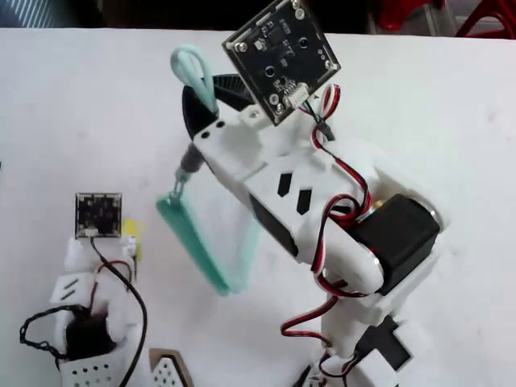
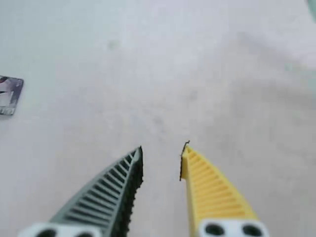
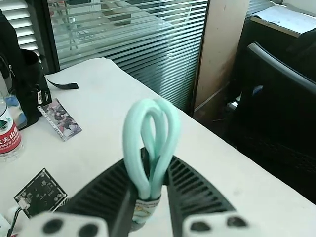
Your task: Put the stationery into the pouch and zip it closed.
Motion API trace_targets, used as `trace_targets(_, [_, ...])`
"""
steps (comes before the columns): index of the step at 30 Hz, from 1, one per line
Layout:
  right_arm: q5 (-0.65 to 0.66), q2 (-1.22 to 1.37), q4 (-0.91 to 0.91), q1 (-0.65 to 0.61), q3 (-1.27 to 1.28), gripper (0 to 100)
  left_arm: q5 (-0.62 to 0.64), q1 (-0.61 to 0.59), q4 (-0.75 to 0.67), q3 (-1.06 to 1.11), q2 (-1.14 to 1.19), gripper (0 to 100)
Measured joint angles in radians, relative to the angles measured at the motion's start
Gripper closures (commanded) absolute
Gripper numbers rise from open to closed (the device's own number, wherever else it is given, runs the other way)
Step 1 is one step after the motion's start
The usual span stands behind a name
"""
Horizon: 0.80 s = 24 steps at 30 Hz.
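A white bench (image 1: 72,105) carries two robot arms side by side. The right hand (image 3: 154,165), with black ribbed fingers, is clenched on a mint-green cord loop (image 3: 150,143) that stands up between them. From above, this right hand (image 1: 201,105) sits at the far middle of the bench, and the loop (image 1: 193,68) links through a small dark pull to a mint-green fabric pouch (image 1: 211,246), which slants down and nearer, seen edge-on; whether it touches the bench cannot be told. The left hand (image 2: 160,153), one finger grey and one yellow, is spread apart and grasps nothing, poised over bare bench at the near left, well apart from the pouch. A small printed card (image 3: 59,118) and a clear plastic bottle (image 3: 7,133) lie at the far left.
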Motion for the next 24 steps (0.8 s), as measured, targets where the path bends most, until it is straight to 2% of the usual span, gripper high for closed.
trace_targets(4, [0.0, 0.0, 0.0, 0.0, 0.0, 98.1, 0.104, 0.141, -0.006, -0.074, 0.0, 85])
trace_targets(8, [0.0, 0.003, 0.0, 0.0, 0.006, 98.1, 0.133, 0.27, 0.083, -0.238, -0.003, 84])
trace_targets(12, [0.058, 0.037, 0.0, -0.002, 0.058, 98.1, 0.129, 0.296, 0.123, -0.394, -0.012, 69])
trace_targets(16, [0.18, 0.043, 0.0, -0.006, 0.137, 98.1, -0.054, 0.351, 0.183, -0.466, -0.014, 69])
trace_targets(24, [0.321, -0.084, 0.003, -0.094, 0.278, 98.1, -0.203, 0.367, 0.195, -0.479, -0.014, 69])
